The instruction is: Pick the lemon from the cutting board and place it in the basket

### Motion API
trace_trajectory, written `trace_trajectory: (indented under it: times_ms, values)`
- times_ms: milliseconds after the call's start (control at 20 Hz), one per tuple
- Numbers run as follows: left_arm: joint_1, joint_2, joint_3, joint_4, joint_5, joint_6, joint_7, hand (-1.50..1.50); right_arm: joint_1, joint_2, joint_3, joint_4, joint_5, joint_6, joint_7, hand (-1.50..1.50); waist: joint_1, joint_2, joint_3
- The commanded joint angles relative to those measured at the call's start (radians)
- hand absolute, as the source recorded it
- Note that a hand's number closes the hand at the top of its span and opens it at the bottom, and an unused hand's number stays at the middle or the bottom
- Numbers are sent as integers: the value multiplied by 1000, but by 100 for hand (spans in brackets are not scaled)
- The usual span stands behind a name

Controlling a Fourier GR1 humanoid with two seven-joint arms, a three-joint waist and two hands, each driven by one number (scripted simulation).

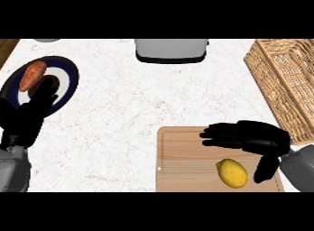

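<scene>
Wicker basket (pixel 294 85) waits beyond my right hand (pixel 253 137), far side.
Cutting board (pixel 186 158) lies under that hand, fingers spread and holding nothing; lemon (pixel 232 173) rests just below its palm, between fingers and thumb, ready for closing.

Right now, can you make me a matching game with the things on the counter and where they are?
Things:
1. lemon
2. sweet potato
3. basket
4. right hand

Places:
A. on the round plate, far left
B. at the right edge of the counter, nothing seen in it
C. on the cutting board
D. over the cutting board, just above the lemon

Pairs: 1-C, 2-A, 3-B, 4-D
</scene>
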Motion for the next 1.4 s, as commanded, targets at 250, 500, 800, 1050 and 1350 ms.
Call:
trace_trajectory:
  times_ms: [250, 500, 800, 1050, 1350]
  values:
    - [-38, -48, -13, 30, -47, 33, -4, 0, -24, -24, 46, 48, -20, 71, -155, -150, -1, 1, 0]
    - [2, -19, 20, -38, -26, -10, 32, 0, -21, -49, 26, 124, 46, -6, -219, -150, 2, 0, 0]
    - [-19, -42, 46, -7, -40, -28, 15, 0, 33, 34, 29, 116, 150, -70, -160, -150, -3, 0, 0]
    - [-19, -17, 68, -12, -27, -63, 43, 0, 94, 30, 76, 74, 221, -158, -184, 150, -4, -1, 0]
    - [-47, -39, 69, -19, -42, -55, 70, 0, 95, 88, 82, 124, 321, -234, -205, 150, -3, -1, 0]
